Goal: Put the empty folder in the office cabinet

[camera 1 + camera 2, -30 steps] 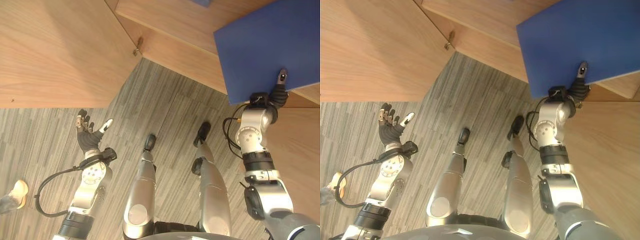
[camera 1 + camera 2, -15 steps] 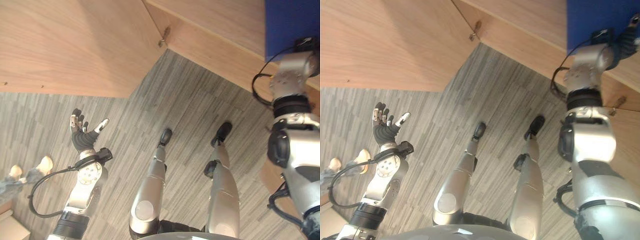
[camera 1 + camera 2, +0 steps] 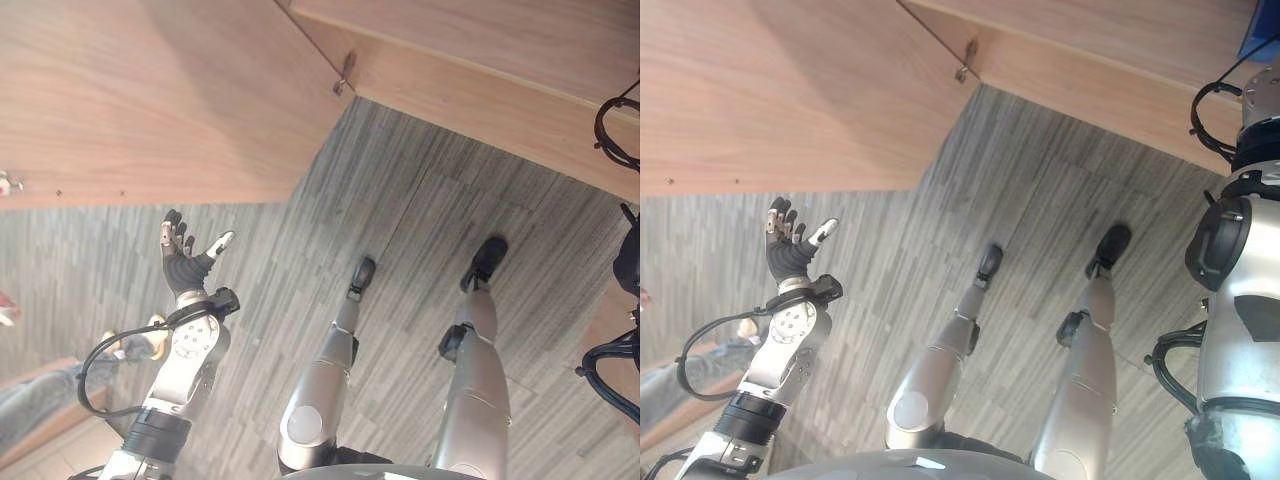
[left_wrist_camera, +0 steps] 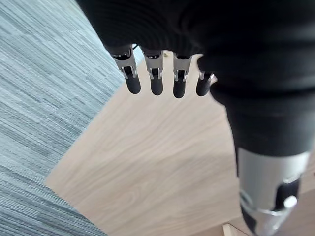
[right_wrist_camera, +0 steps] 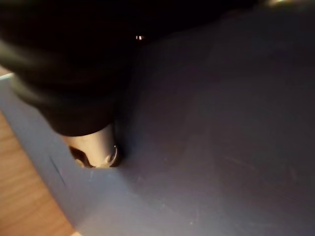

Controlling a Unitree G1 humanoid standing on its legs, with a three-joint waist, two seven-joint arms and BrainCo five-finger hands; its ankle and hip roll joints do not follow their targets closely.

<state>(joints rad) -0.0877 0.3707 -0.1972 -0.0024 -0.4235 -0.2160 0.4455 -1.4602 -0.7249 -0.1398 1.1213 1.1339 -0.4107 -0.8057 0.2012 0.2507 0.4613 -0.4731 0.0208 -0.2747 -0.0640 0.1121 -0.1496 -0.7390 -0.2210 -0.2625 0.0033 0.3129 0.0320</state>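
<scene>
Right wrist view: the right hand (image 5: 78,93) lies against the blue folder (image 5: 211,128), thumb tip pressed onto the folder's flat face close to one edge. The other fingers are hidden behind the sheet, so a full clasp cannot be confirmed; thumb contact reads as a pinch on the folder. Wood grain of the office cabinet (image 5: 24,196) shows just past the folder's near edge.

Right eye view: a small corner of the folder (image 3: 1262,42) shows at the upper right edge of the frame, over the cabinet's shelf board (image 3: 1120,70). Too little of it is visible to tell its long axis or which way it points.

Left hand (image 3: 185,262): raised over the carpet floor (image 3: 420,230), palm down and inward, fingers straight and spread, thumb apart, holding nothing and touching nothing. In the left wrist view its fingers (image 4: 155,78) hang free in front of the open cabinet door (image 4: 157,167).

Surroundings: the cabinet door (image 3: 150,90) spans the upper left, with a metal hinge fitting (image 3: 344,80) where it meets the cabinet body. A person's leg and shoe (image 3: 150,340) show at lower left, near the left arm.
</scene>
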